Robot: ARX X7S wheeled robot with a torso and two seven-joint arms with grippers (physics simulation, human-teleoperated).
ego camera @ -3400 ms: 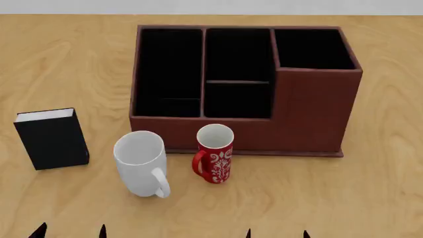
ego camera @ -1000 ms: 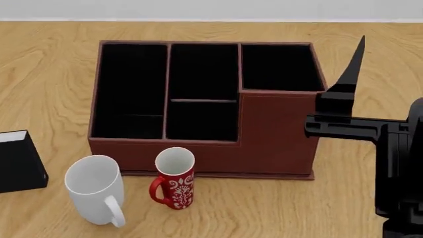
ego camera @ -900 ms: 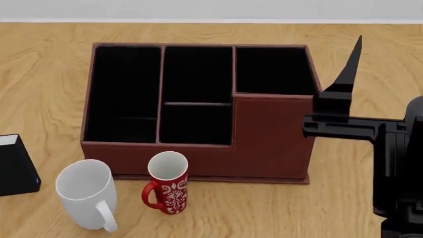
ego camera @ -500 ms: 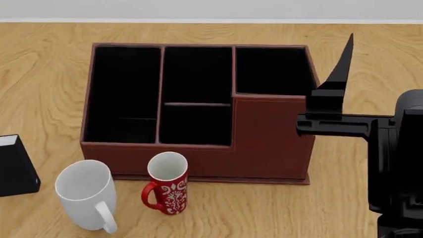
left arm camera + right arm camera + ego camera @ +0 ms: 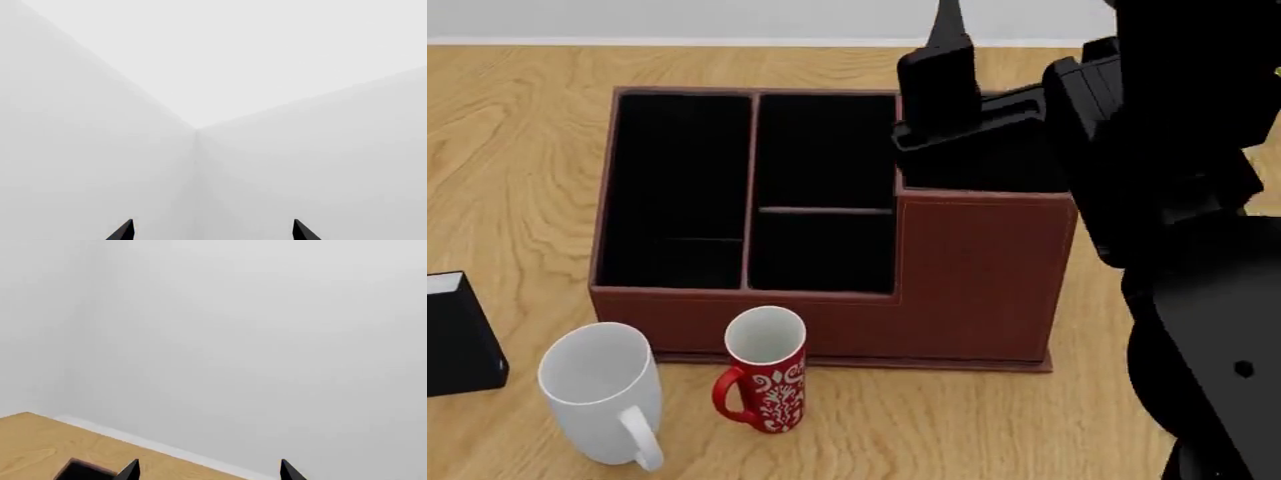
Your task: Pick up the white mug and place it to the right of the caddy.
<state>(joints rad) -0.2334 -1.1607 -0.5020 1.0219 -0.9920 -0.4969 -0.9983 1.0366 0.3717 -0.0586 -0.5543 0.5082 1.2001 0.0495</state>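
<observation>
Two mugs stand on the wooden table [image 5: 521, 150] in front of the caddy [image 5: 974, 270]: the white mug [image 5: 598, 392] at the near left with its handle toward you, and the red mug [image 5: 763, 368] just beside it on its right, apart from it. Your right gripper [image 5: 208, 471] is up over the caddy's tall back-right section, well apart from the white mug, which sits diagonally across the caddy from it. Its two tips show spread apart in the right wrist view with nothing between them. Your left gripper [image 5: 210, 231] also shows parted, empty tips, facing only bare wall. A small black box [image 5: 461, 335] stands at the table's left edge, near the white mug.
</observation>
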